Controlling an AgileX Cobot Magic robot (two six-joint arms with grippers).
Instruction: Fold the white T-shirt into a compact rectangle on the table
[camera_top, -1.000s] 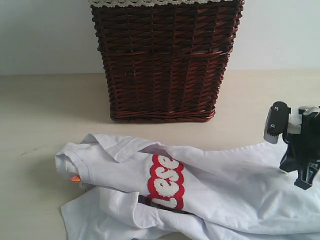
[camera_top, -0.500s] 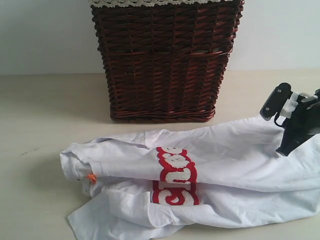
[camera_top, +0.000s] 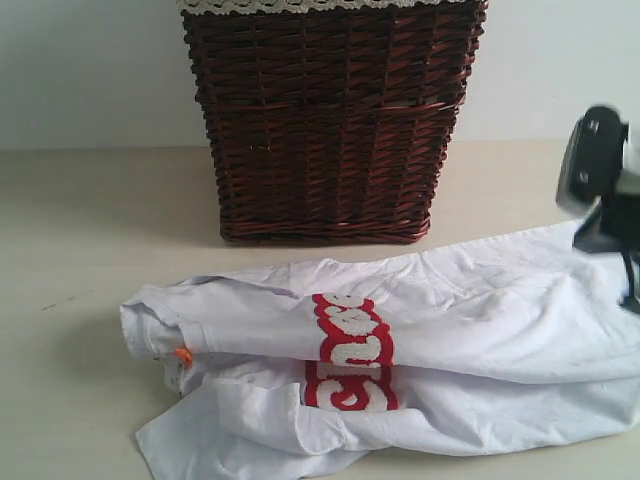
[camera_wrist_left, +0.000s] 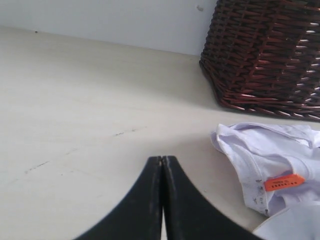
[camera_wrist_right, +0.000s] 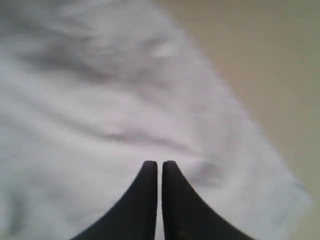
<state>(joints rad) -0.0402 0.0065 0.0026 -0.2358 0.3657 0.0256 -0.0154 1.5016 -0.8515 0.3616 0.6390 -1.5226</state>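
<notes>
The white T-shirt (camera_top: 450, 330) lies crumpled in a long band on the table (camera_top: 90, 220), its red-outlined lettering (camera_top: 350, 350) near the middle and its orange tag (camera_top: 183, 355) at the left end. At the right edge of the exterior view my right gripper (camera_top: 631, 290) hangs above the shirt's right end. In the right wrist view the right gripper (camera_wrist_right: 159, 164) is shut, nothing between its fingers, white cloth (camera_wrist_right: 100, 100) beneath. My left gripper (camera_wrist_left: 163, 159) is shut over bare table, apart from the shirt's collar (camera_wrist_left: 260, 155) and orange tag (camera_wrist_left: 283, 182). It does not show in the exterior view.
A tall dark wicker basket (camera_top: 325, 130) with a lace-trimmed liner (camera_top: 320, 5) stands right behind the shirt, against a pale wall. The left wrist view shows the basket's lower corner (camera_wrist_left: 265, 55) close to the collar. Bare table stretches left of the shirt.
The shirt was dragged rightward and stretched out, then stayed still. My right arm then rose up and away from the shirt's right edge. The left gripper has not moved.
</notes>
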